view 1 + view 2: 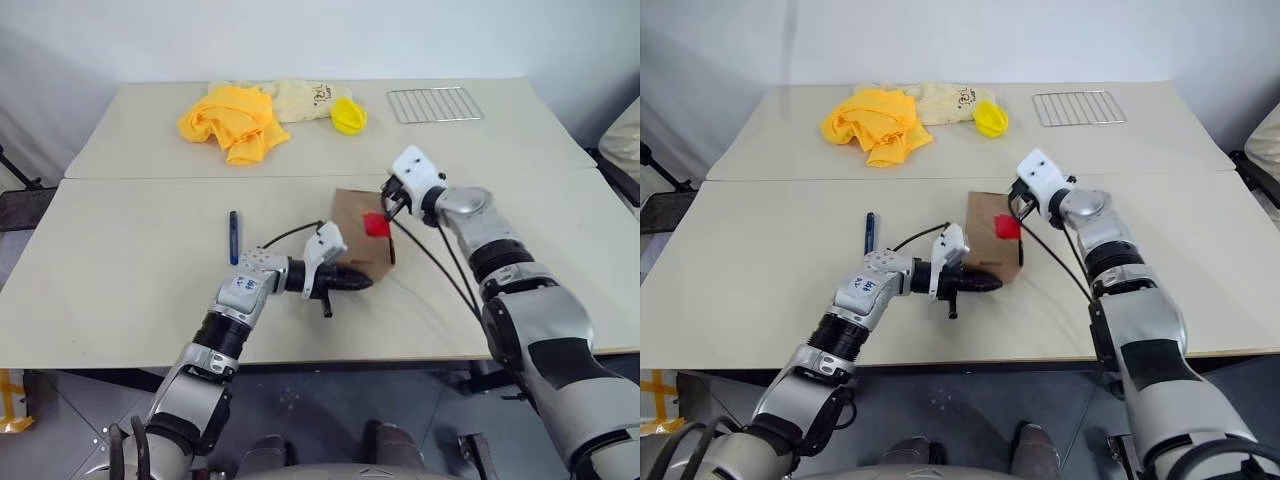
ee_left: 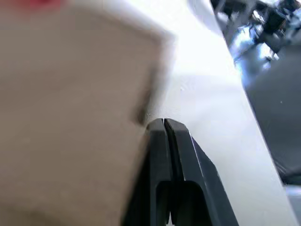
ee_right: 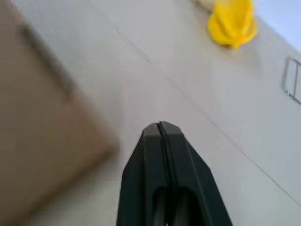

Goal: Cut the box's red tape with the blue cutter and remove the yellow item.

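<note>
The brown box point(image 1: 355, 232) lies near the middle of the near table, with the red tape point(image 1: 377, 224) on its top towards the right edge. My left gripper point(image 1: 362, 281) is shut and empty, its tips at the box's near side; the left wrist view shows its black fingers point(image 2: 181, 155) pressed together beside the brown wall point(image 2: 70, 117). My right gripper point(image 1: 390, 203) is shut and empty, just above the box's far right corner. The blue cutter point(image 1: 234, 237) lies on the table left of the box, held by nothing. The yellow item is on the far table.
On the far table lie a yellow cloth point(image 1: 235, 122), a cream cloth point(image 1: 303, 98), a small yellow object point(image 1: 349, 115) and a wire rack point(image 1: 434, 104). A seam point(image 1: 150, 178) runs between the two tables. Black cables point(image 1: 440, 262) hang from my right arm beside the box.
</note>
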`<state>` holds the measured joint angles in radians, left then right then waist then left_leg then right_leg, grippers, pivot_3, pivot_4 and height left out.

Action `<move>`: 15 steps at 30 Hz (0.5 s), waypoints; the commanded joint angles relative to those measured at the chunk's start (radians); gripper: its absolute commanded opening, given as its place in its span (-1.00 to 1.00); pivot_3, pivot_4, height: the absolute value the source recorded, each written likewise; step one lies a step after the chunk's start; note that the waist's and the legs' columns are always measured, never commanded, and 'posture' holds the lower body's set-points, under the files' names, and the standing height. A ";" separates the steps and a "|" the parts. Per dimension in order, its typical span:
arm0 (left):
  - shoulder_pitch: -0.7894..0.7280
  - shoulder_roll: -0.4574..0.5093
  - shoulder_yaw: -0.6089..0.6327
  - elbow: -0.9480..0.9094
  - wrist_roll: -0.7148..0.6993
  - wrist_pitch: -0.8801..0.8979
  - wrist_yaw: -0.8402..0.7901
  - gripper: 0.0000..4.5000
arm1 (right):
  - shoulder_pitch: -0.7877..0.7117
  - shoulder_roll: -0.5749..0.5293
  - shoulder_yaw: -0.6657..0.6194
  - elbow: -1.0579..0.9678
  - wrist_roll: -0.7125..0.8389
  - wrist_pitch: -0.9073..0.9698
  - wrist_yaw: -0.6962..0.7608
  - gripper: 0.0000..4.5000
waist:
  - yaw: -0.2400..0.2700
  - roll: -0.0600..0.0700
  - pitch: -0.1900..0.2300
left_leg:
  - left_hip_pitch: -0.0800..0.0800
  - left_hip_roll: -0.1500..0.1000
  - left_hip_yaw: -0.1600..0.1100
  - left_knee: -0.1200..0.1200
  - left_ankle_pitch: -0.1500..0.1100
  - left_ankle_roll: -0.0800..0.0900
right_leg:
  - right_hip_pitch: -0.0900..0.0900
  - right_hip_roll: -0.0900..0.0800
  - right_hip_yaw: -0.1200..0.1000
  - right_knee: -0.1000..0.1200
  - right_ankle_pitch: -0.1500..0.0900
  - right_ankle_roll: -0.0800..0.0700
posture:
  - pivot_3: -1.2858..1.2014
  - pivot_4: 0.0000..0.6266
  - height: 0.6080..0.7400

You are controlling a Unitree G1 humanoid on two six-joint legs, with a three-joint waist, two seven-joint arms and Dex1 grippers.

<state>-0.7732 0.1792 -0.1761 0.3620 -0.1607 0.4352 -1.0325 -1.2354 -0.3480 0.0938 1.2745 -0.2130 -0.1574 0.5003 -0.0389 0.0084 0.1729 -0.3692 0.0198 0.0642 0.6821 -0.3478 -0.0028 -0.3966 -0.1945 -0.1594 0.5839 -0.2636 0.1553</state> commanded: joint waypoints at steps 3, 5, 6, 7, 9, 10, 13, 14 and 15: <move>0.059 0.070 0.040 -0.139 -0.053 0.059 0.014 -0.98 | -0.057 -0.078 -0.048 0.000 0.006 -0.055 -0.203 -1.00 | -0.001 0.000 0.000 | 0.000 0.000 0.000 0.000 0.000 0.000 | 0.000 0.000 0.000 0.001 0.000 0.000 | 0.03 -0.52 1.00; 0.090 0.100 0.044 -0.195 -0.071 0.100 0.019 -0.98 | -0.060 -0.101 -0.065 -0.010 0.019 -0.059 -0.215 -1.00 | -0.002 0.000 0.000 | 0.000 0.000 0.000 0.000 0.000 0.000 | 0.000 0.000 0.000 0.001 0.000 0.000 | 0.03 -0.52 1.00; 0.106 0.118 0.047 -0.227 -0.081 0.124 0.020 -0.98 | -0.058 -0.113 -0.075 -0.019 0.029 -0.060 -0.210 -1.00 | -0.002 0.000 0.000 | 0.000 0.000 0.000 0.000 0.000 0.000 | 0.000 0.000 0.000 0.001 0.000 0.000 | 0.03 -0.52 1.00; 0.130 0.152 0.063 -0.267 -0.093 0.158 0.023 -0.98 | -0.044 -0.131 -0.094 -0.047 0.051 -0.055 -0.183 -1.00 | -0.005 0.000 0.000 | 0.000 0.000 0.000 0.000 0.000 0.000 | 0.000 0.000 0.000 0.001 0.000 0.000 | 0.03 -0.52 1.00; 0.163 0.202 0.085 -0.325 -0.110 0.203 0.030 -0.98 | -0.016 -0.155 -0.122 -0.095 0.087 -0.041 -0.139 -1.00 | -0.012 0.000 0.000 | 0.000 0.000 0.000 0.000 0.000 0.000 | 0.000 0.000 0.000 0.000 0.000 0.000 | 0.03 -0.52 1.00; 0.175 0.234 0.099 -0.336 -0.110 0.210 0.035 -0.98 | 0.017 -0.165 -0.135 -0.144 0.110 -0.017 -0.102 -1.00 | -0.013 0.000 0.000 | 0.000 0.000 0.000 0.000 0.000 0.000 | 0.000 0.000 0.000 0.000 0.000 0.000 | 0.03 -0.52 1.00; 0.186 0.286 0.124 -0.335 -0.106 0.198 0.062 -0.98 | 0.128 -0.180 -0.148 -0.314 0.156 0.079 -0.014 -1.00 | -0.012 0.000 0.000 | 0.001 0.001 -0.001 0.000 0.000 0.000 | 0.000 0.000 0.000 0.001 0.000 0.000 | 0.03 -0.52 1.00; 0.175 0.291 0.129 -0.303 -0.088 0.166 0.082 -0.98 | 0.195 -0.180 -0.139 -0.404 0.167 0.113 0.022 -1.00 | -0.011 0.000 0.000 | 0.000 0.000 -0.001 0.000 0.000 0.000 | 0.000 0.000 0.000 0.001 0.000 0.000 | 0.03 -0.52 1.00; 0.160 0.290 0.131 -0.266 -0.068 0.134 0.109 -0.98 | 0.253 -0.179 -0.131 -0.483 0.173 0.147 0.044 -1.00 | -0.006 0.000 0.000 | 0.000 0.000 -0.001 0.000 0.000 0.000 | 0.000 0.000 0.000 0.001 0.000 0.000 | 0.03 -0.52 1.00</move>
<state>-0.5932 0.4708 -0.0564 0.0698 -0.2445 0.6189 -0.9577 -1.0357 -0.5266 -0.0461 0.9196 -0.0692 -0.0614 0.4930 -0.0445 0.0084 0.1730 -0.3687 0.0201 0.0631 0.6823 -0.3478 -0.0028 -0.3965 -0.1945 -0.1591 0.5850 -0.2636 0.1552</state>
